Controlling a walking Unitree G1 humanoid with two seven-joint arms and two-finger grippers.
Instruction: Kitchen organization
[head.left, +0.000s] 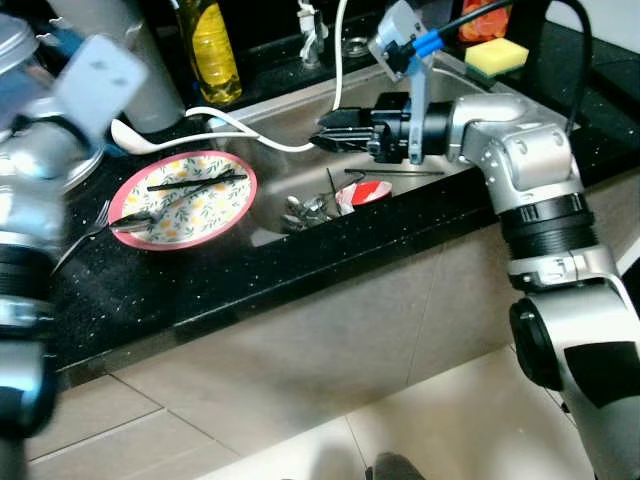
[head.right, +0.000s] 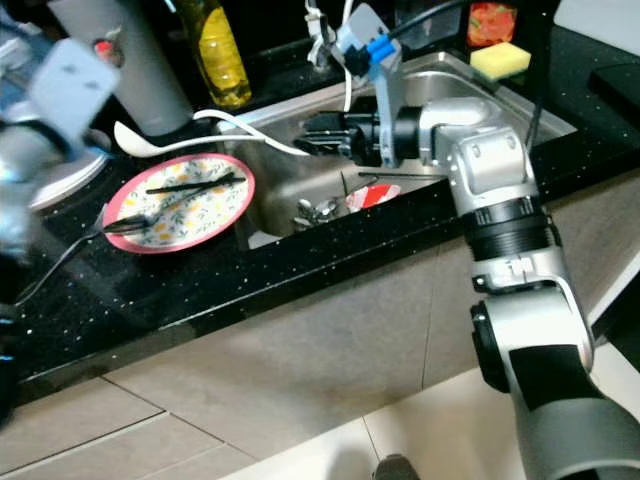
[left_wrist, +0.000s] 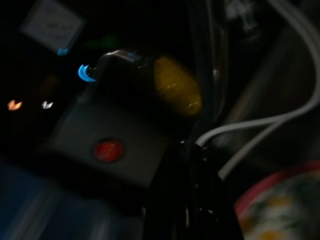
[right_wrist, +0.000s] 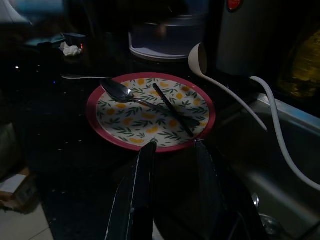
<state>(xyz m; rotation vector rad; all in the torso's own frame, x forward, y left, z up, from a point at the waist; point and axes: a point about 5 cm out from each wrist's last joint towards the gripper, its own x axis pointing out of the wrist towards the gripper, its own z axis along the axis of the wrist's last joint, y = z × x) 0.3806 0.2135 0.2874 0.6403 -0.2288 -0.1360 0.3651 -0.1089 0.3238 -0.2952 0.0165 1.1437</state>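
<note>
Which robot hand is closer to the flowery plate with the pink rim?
Probably the right, though it's close. The right gripper hangs over the sink, jaws apart and aimed at the plate. The left gripper is raised over the counter on the plate's other side, blurred.

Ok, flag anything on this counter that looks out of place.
The white ladle lies loose on the counter with its handle jutting over the sink edge. A fork also lies beside the floral plate.

Counter (head.left: 300, 270): black stone look, speckled, glossy. Sink (head.left: 300, 120): brushed steel, dull sheen. Plate (head.left: 215, 215): glazed, smooth, floral print, pink rim. Spoon (right_wrist: 116, 90): polished metal. Ladle (right_wrist: 200, 60): matt white plastic. Bottle (head.left: 212, 45): clear yellow plastic. Sponge (head.left: 497, 55): yellow, porous. Floor (head.left: 300, 440): smooth tile.
</note>
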